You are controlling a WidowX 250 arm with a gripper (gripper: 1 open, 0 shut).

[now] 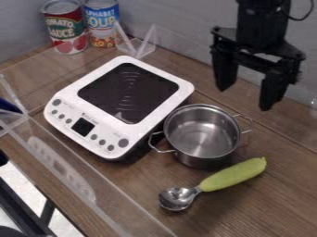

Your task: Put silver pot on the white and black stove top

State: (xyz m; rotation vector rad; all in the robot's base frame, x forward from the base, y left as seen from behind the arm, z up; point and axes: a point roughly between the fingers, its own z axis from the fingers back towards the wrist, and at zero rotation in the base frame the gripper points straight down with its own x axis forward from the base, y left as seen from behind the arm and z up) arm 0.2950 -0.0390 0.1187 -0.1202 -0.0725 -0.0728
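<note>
Two pot handles point upper right, lower left.

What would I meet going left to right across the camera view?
White induction cooker with black glass top, shiny steel pot with two side handles, open black gripper.

A single camera looks down at a slant from above one side of the wooden table, facing the wall behind. It is close enough that stove, pot and scoop fill much of the view, with cans in the far left corner.
</note>
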